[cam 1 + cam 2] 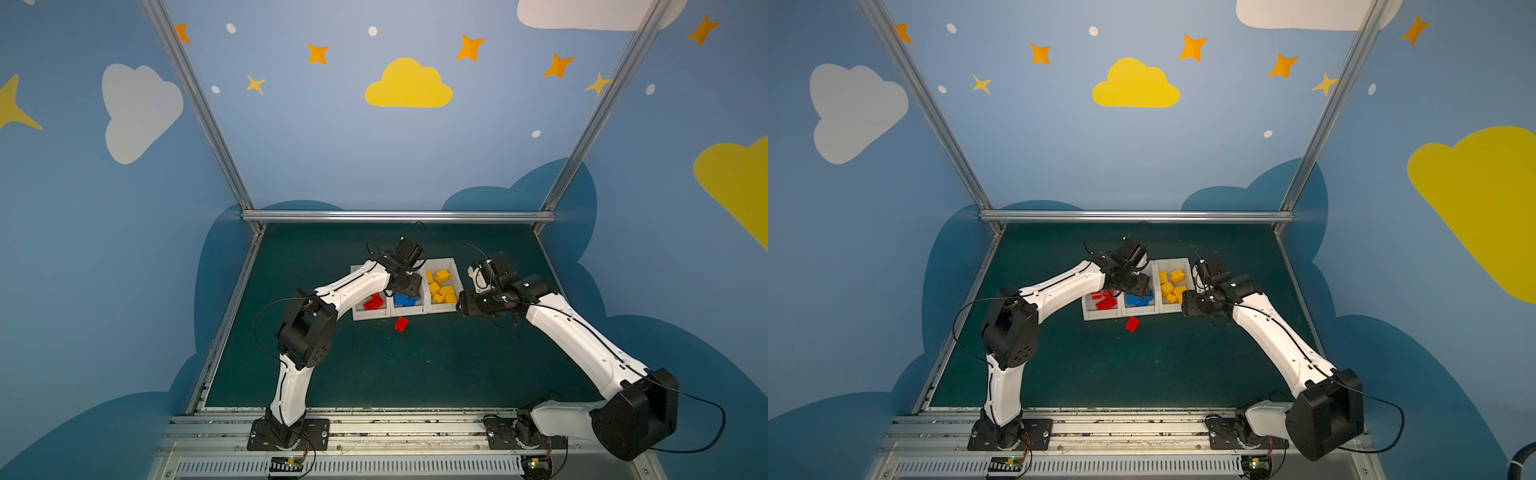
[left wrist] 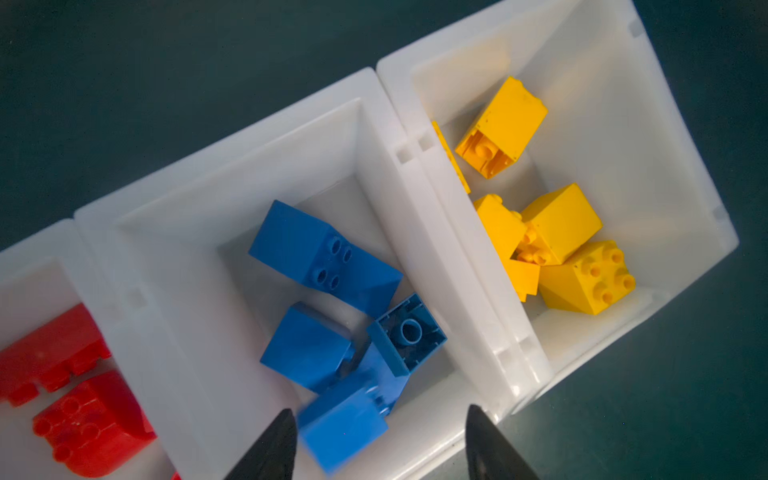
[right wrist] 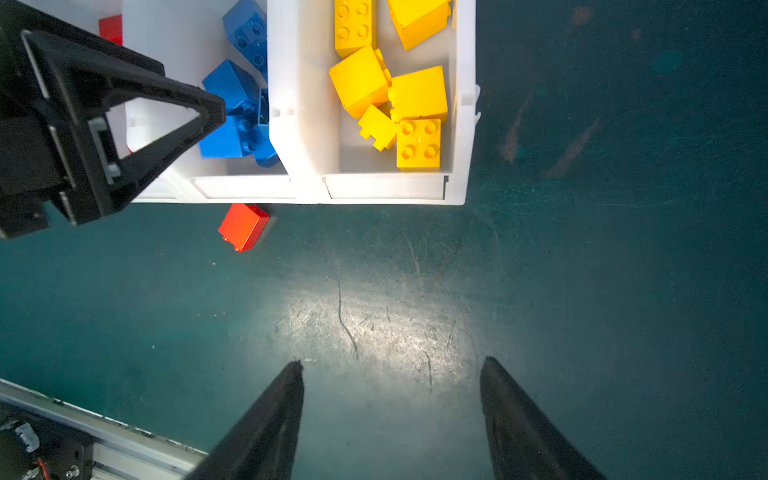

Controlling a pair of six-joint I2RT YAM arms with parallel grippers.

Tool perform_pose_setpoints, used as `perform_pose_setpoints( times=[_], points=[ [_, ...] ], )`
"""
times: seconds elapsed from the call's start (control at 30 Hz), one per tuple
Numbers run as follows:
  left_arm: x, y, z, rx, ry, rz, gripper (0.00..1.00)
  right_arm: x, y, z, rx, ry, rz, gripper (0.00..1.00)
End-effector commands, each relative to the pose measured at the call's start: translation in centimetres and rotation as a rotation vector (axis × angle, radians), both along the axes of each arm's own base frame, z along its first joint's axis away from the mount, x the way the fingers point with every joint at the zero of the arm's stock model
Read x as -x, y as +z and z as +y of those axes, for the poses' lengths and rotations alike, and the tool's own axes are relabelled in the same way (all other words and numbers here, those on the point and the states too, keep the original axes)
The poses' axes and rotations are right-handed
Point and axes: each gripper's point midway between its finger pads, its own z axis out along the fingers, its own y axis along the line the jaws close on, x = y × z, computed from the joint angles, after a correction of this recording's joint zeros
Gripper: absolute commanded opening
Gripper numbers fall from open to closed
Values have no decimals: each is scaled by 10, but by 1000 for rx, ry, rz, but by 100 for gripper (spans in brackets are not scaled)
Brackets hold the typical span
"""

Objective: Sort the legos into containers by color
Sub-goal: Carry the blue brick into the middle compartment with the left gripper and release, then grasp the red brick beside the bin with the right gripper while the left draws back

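**Blue brick loose between parted fingers; one red brick outside the bins**

The left end effector (image 2: pixel 379 409) hangs over the middle white bin (image 2: pixel 232 137) with its fingers moderately apart. Between them is a blurred blue brick (image 2: pixel 345 428). A clear gap separates it from one finger, so it is not clamped.

Just beyond the fingertips, in the same bin, lie more glossy blue bricks. One is a sloped piece with four studs (image 2: pixel 316 253). Another is upturned (image 2: pixel 409 332) and shows its hollow underside and central tube.

To one side of this end effector, the yellow bin (image 2: pixel 623 124) holds a heap of square yellow bricks (image 2: pixel 561 220), some studs-up and some tipped over. To the other side, the red bin (image 2: pixel 33 245) holds rounded red bricks (image 2: pixel 83 424).

The right end effector (image 3: pixel 393 360) hovers above the bare, scratched green table (image 3: pixel 582 291). Its fingers are equally apart and nothing is between them. It is just outside the yellow bin's outer corner.

A loose red brick (image 3: pixel 244 226) lies on its side on the table, right beside the front wall of the middle bin. It is ahead of the right end effector's fingertips and well apart from them. In both top views this brick (image 1: pixel 401 323) (image 1: pixel 1132 323) sits on the robot's side of the bin row, below the left end effector.
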Motion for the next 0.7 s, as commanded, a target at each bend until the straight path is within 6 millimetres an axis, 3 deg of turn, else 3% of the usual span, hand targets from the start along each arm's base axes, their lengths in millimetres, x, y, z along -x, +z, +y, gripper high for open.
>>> perform_pose_setpoints(
  times=[0.0,0.3,0.47,0.67],
  points=[
    [2,12,1,27,-3,-12,71,6,-1,-2,-7,0,16,68],
    [7,30,29,109,68,-37,76,9,-5,14,-21,63,27,68],
    [25,41,72,148,143,-57,77,14,-15,32,10,144,37,70],
    [65,45,127,170,244,-88,78,16,-37,71,50,241,82,70]
  ],
)
